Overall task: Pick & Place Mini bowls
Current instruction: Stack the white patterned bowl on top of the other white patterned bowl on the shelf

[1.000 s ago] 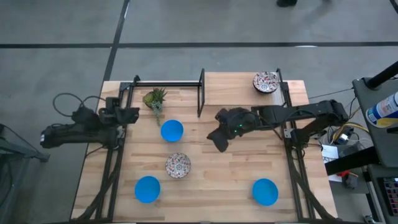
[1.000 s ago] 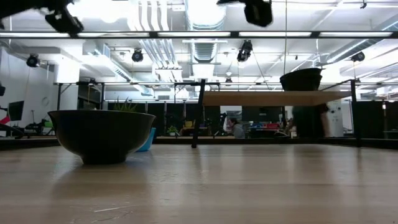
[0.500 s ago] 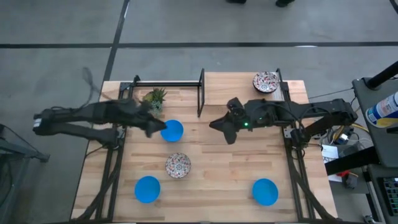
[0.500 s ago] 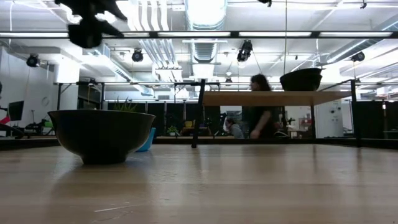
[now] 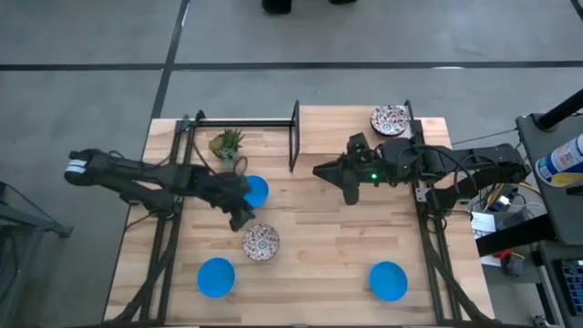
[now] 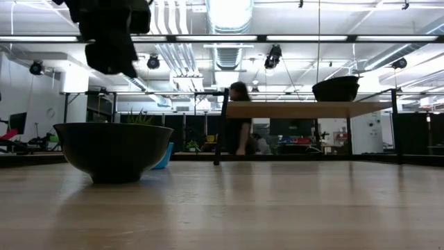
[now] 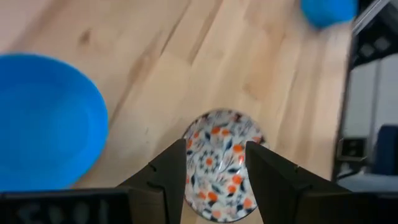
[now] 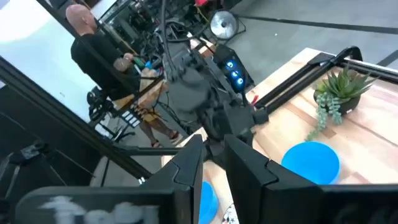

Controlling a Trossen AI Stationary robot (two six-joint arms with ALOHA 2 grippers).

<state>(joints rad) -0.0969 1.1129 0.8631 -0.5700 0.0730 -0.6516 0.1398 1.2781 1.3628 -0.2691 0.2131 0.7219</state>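
In the high view we see the left arm reaching toward frame centre, its left tool (image 5: 242, 219) spread just above the floral mini bowl (image 5: 260, 242) on the worktop (image 5: 310, 273). The right tool (image 5: 350, 193), fingers nearly together and empty, hangs right of centre.

Overhead, table-level, two wrist close-ups

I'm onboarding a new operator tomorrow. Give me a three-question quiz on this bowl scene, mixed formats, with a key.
1. True or false: the left gripper is already closed on the floral bowl mid-table.
2. How many blue bowls sit on the table in the high view? A) two B) three C) four
3. Fill in: the second floral bowl sits on the raised ____ at the table's far right corner.

Key: 1 false, it is open above it; 2 B; 3 shelf.
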